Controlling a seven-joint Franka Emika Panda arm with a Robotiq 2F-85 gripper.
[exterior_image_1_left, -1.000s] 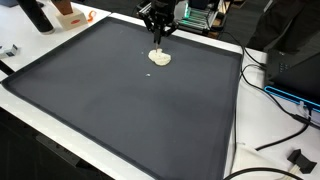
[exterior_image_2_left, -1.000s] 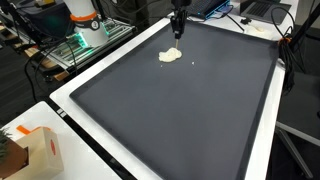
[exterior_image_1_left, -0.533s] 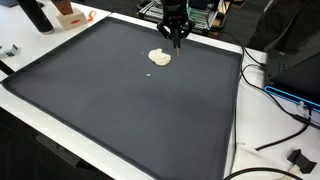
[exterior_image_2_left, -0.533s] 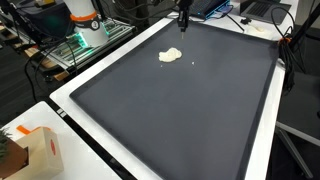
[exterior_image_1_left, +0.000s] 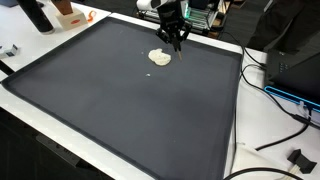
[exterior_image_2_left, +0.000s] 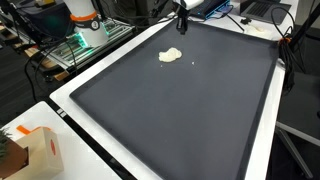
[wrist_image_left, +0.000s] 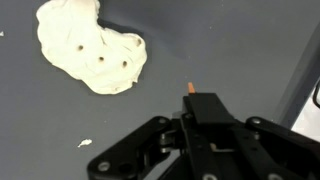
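I am holding the gripper (exterior_image_1_left: 176, 41) above the far part of the black mat (exterior_image_1_left: 120, 120), and it is not touching the dough lump (exterior_image_1_left: 160, 57), which is lying on the mat just beside and below it. In the wrist view the gripper (wrist_image_left: 200, 106) is coming in from the bottom and the dough lump (wrist_image_left: 92, 52) is lying up and to the left of the fingertips, apart from them, with bare mat between. The lump is bending a little; its long axis is running from the upper left toward the lower right of that view, so its nearer end is pointing toward me, and four small holes are showing on top. The fingers are looking drawn together on a thin stick (wrist_image_left: 188, 89), of which only an orange-brown tip is showing. A small pale crumb (wrist_image_left: 86, 143) is lying alone on the mat, near the lump. No container is standing on the mat; in an exterior view a cardboard box (exterior_image_2_left: 40, 150) is sitting well apart at the near corner, and I cannot tell what is inside.
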